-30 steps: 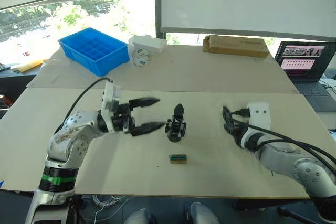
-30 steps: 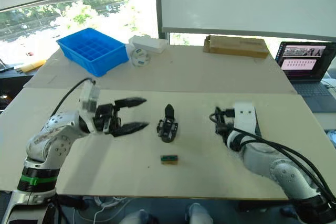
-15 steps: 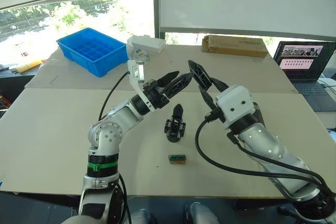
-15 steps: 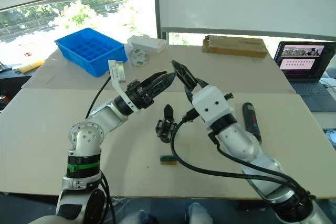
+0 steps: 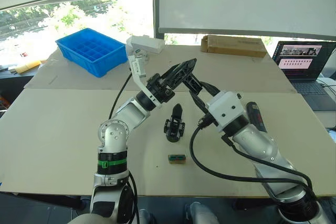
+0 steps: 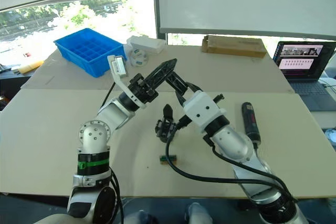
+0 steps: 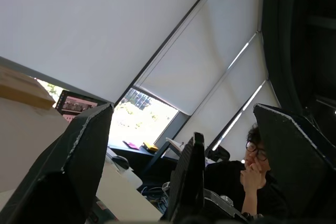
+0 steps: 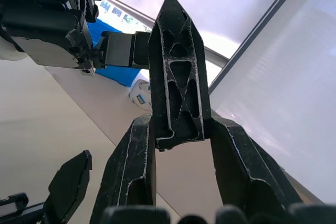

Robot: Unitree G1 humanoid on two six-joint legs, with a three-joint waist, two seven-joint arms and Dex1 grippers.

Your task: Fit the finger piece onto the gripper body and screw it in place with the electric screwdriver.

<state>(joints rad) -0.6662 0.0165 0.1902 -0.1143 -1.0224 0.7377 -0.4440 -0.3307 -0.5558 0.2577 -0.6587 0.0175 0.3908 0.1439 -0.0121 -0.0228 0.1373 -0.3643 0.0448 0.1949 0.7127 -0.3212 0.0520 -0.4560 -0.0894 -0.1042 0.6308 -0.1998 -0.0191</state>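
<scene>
At the middle of the table [image 5: 52, 129], we are seeing the gripper body [image 5: 175, 124] standing upright on its round base, its pointed finger aiming up. Just in front of it, a small green-brown block [image 5: 177, 158] is lying flat, apart from it. Off to the right, the electric screwdriver [image 5: 255, 116] is lying on the table beside the right forearm, touched by neither arm. Above and behind the gripper body, both arms are meeting in the air. We are finding the left gripper [image 7: 184, 108] spread wide and holding nothing. The right gripper [image 8: 181, 124] is parted too, and the loose finger piece [image 8: 178, 77] is held between its two fingers. Farther back, a blue tray [image 5: 92, 51], a cardboard box [image 5: 233, 45] and a laptop [image 5: 302, 59] are resting
</scene>
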